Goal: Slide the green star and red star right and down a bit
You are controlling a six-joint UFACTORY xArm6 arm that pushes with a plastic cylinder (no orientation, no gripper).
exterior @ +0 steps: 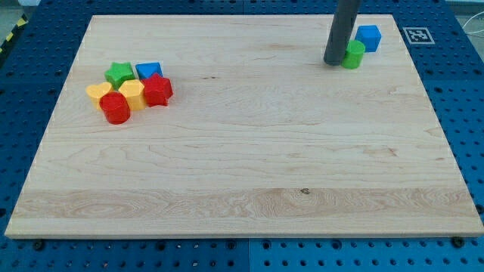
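Observation:
The green star sits at the view's upper left, at the top of a tight cluster. The red star is at the cluster's right side, just below a blue triangular block. My tip is far off at the view's upper right, touching or almost touching the left side of a green cylinder. The rod rises from there out of the view's top. The tip is nowhere near either star.
In the cluster also lie a yellow heart-like block, a yellow block and a red cylinder. A blue cube stands just right of and above the green cylinder. The wooden board ends in blue perforated table all round.

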